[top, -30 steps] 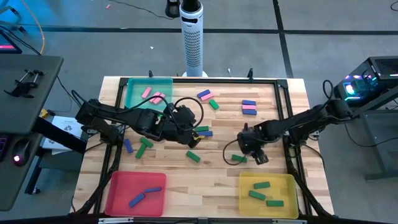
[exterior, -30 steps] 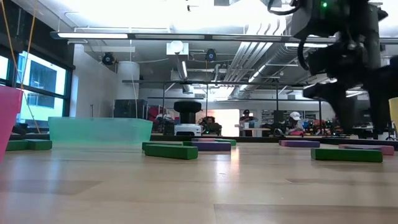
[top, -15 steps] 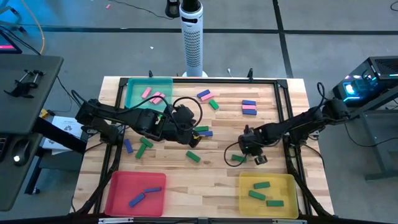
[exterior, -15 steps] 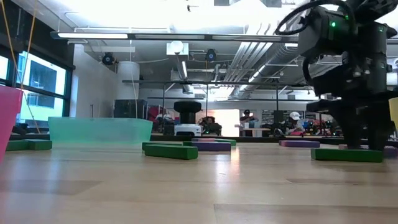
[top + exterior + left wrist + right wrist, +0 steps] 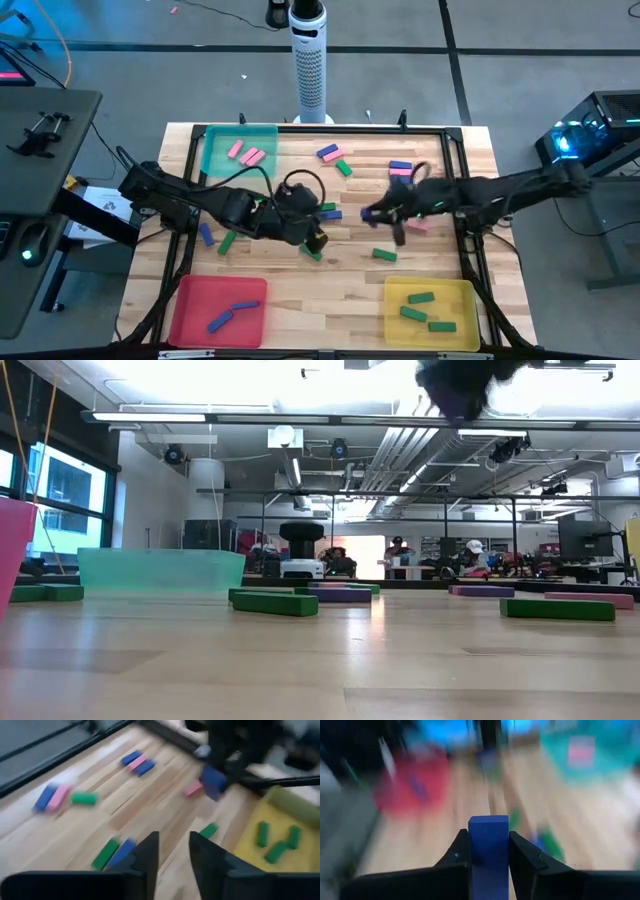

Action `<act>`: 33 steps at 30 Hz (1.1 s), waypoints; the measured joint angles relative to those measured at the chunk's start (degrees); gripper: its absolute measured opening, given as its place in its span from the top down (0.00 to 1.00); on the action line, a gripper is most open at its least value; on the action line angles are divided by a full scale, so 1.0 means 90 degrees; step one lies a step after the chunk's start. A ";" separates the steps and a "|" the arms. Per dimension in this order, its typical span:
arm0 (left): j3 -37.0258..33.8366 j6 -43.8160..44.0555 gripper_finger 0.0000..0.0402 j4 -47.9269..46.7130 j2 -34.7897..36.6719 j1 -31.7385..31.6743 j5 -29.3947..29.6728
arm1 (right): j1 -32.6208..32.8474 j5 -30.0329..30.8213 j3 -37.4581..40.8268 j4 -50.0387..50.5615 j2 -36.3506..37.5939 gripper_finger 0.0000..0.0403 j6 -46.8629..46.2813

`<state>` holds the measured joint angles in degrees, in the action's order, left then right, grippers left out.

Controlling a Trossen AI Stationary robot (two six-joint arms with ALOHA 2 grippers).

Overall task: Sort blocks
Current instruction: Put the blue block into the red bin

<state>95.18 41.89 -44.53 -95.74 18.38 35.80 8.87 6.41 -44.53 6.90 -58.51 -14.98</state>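
Small pink, blue and green blocks lie scattered flat on the wooden table (image 5: 280, 280). My right gripper (image 5: 378, 215) hangs over the table's middle, shut on a blue block (image 5: 488, 827), which also shows in the left wrist view (image 5: 214, 779). My left gripper (image 5: 317, 240) stands open just left of it, nothing between its fingers (image 5: 172, 852), above a green block (image 5: 313, 253). A green block (image 5: 383, 254) and a pink block (image 5: 415, 226) lie near the right gripper. My right gripper pinches the blue block's two long sides (image 5: 488, 852) between its two fingers. The block lies across the fingers, held between their tips. It is lifted clear of the table.
A teal tray (image 5: 215, 150) with pink blocks sits at the far left, a red tray (image 5: 190, 300) with blue blocks at the near left, and a yellow tray (image 5: 395, 300) with green blocks at the near right. A dark frame rail (image 5: 462, 190) runs along the table's right side.
My right gripper went down to the table by the green block near the yellow tray, shut, then rose fast and swung toward the table's middle carrying the blue block. A pink block shows where it stood. My left gripper moved a little toward the near edge.
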 joint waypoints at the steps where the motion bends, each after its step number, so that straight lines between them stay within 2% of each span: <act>1: 0.0000 -0.0354 0.71 0.0421 -0.0025 -0.0029 -0.0092 | -0.0042 -0.0019 0.0000 -0.0393 0.0212 0.88 0.0010; 5: 0.0002 -0.1804 0.59 0.1964 -0.0051 -0.0203 -0.0517 | -0.0176 -0.0098 0.0000 -0.1772 0.0794 0.88 0.0214; 8: 0.0002 -0.2510 0.52 0.2971 -0.0085 -0.0435 -0.0751 | -0.0212 -0.0113 0.0000 -0.2570 0.0930 0.88 0.0230; 13: 0.0002 -0.3026 0.45 0.4200 -0.0172 -0.0825 -0.1375 | -0.0200 -0.0392 0.0000 -0.3567 0.0864 0.88 0.0221; 16: 0.0002 -0.3118 0.41 0.4804 -0.0283 -0.1021 -0.1922 | -0.0155 -0.0395 0.0002 -0.3692 0.0818 0.88 0.0221; 24: 0.0002 -0.3111 0.37 0.5682 -0.0607 -0.1269 -0.2685 | -0.0150 -0.0378 0.0002 -0.3840 0.0743 0.88 0.0221; 33: 0.0002 -0.2846 0.39 0.5685 -0.0760 -0.1274 -0.2778 | -0.0149 -0.0374 0.0002 -0.3867 0.0671 0.88 0.0221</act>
<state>95.20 16.27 6.64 -102.59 6.92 10.80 7.53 3.05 -44.51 -27.90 -52.47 -12.99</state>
